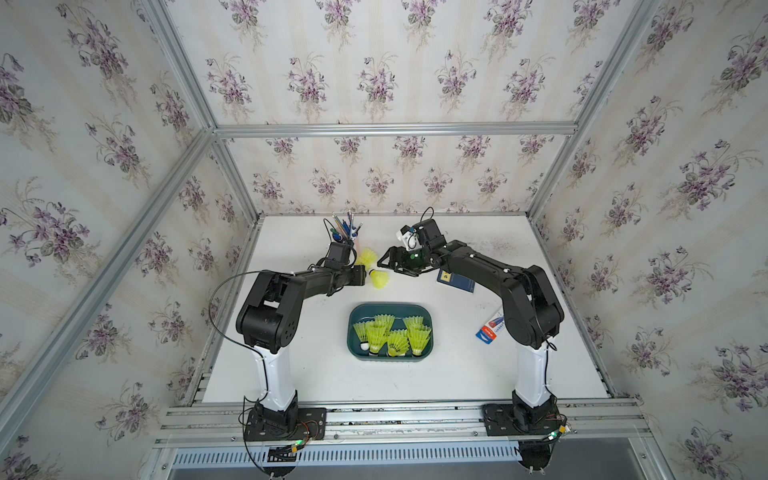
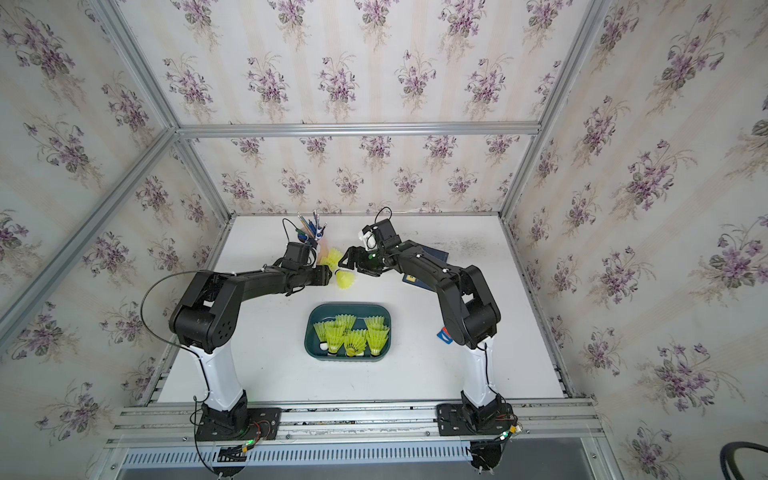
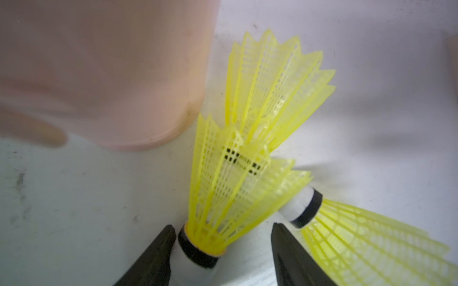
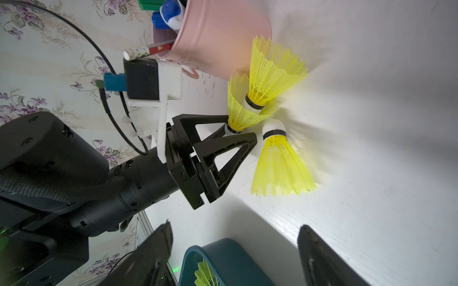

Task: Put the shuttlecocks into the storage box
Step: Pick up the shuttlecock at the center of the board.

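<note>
Shuttlecocks of neon yellow-green plastic mesh [image 1: 390,336], with white tips and black bands, sit bunched in the shallow dark teal plastic storage box [image 1: 374,311]. The box lies on the white worktop [image 1: 291,374], well back from both sets of jaws, toward the arm bases. Three more shuttlecocks lie outside it. The left jaws are released and straddle the white tip of one lying shuttlecock [image 3: 223,183]: one jaw touches its black band, the other stands just clear. A second shuttlecock [image 3: 275,86] is nested tip-first in that one's skirt, just beyond the left jaws and beside the pale pink plastic pen cup [image 3: 111,74]. A third shuttlecock [image 3: 371,247] lies just outside the clear jaw. The right jaws are spread wide with nothing between them, near these three but touching none.
</note>
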### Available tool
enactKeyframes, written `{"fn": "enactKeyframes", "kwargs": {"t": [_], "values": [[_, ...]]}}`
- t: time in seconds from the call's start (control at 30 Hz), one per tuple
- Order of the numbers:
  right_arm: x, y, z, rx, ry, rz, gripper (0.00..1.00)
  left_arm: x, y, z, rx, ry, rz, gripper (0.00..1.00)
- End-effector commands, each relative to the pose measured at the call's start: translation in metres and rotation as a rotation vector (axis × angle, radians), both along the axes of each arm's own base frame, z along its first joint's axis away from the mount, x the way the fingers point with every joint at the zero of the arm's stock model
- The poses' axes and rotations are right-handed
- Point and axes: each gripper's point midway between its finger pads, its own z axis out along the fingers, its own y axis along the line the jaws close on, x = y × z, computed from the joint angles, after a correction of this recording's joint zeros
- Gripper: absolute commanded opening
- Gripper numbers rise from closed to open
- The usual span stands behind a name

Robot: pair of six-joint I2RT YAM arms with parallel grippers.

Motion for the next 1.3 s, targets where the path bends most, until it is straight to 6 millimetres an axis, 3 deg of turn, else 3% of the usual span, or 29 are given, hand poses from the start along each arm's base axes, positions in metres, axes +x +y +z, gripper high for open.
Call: {"fn": "enactKeyframes", "kwargs": {"t": [0.0,0.17,0.6,1.27], "values": [[0.0,0.0,0.003,0.009,-0.003,0.001,0.83,-0.009,-0.001,-0.007,0.022,0.03,-0.007,0.6],[0.002,-0.001,0.0,0.003,-0.002,-0.004,0.81,-0.013,-0.003,-0.004,0.033,0.023,-0.006,0.46],[0.002,-0.001,-0.001,0.004,0.0,-0.006,0.8,-0.024,-0.01,-0.002,0.071,0.027,-0.048,0.27],[-0.005,-0.004,0.009,0.013,0.003,-0.006,0.79,-0.079,-0.011,0.018,0.061,0.079,-0.046,0.21]]}}
